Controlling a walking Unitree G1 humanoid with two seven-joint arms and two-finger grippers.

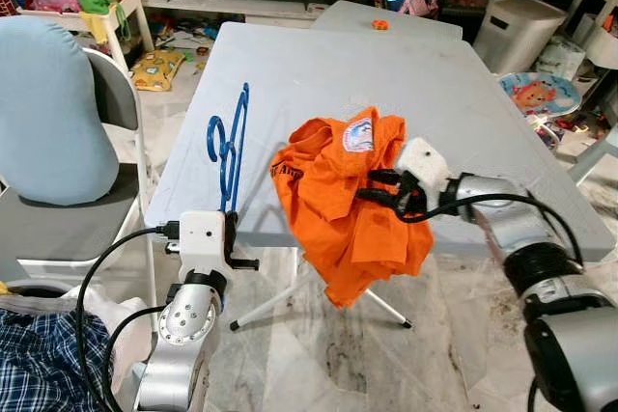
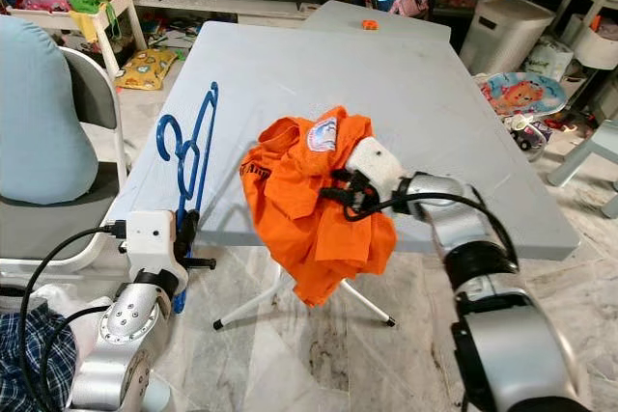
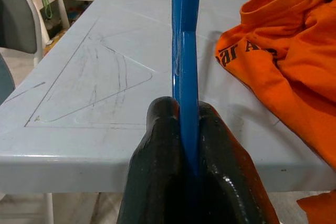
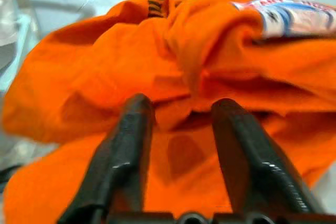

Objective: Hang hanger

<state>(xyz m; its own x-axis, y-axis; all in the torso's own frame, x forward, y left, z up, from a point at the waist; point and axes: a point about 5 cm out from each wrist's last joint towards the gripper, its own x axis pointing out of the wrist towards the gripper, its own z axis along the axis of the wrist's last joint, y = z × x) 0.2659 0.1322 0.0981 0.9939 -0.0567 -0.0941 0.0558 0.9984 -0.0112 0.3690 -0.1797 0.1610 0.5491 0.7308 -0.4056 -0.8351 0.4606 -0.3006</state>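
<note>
A long pale grey counter (image 1: 319, 74) runs away from the robot, its near edge just ahead of both arms. To the robot's left, beside the counter, stands a folding chair (image 1: 106, 190) with a light blue cushion (image 1: 48, 108) leaning against its back. A white bin (image 1: 517, 31) sits on the floor beyond the counter's far right corner.

An orange shirt (image 1: 352, 200) lies crumpled at the counter's near edge, partly on the top and partly hanging over it toward the floor, a white and blue patch showing on its upper folds. The right tool (image 1: 386, 190) reaches in from the right, its two black fingers (image 4: 128, 145) spread a moderate way apart and pushed against the cloth, a fold of shirt between them; they are not clamped on it.

The blue hanger (image 1: 230, 147) stands on edge above the near left part of the counter, left of the shirt and apart from it. Its long axis runs from the left tool up and away from the robot, with the hook curling out to the left. The left tool (image 3: 186, 135) is closed narrow on the hanger's lower end, the blue bar pinched between both fingers.

A small orange object (image 1: 380, 24) rests on a second surface at the counter's far end.
</note>
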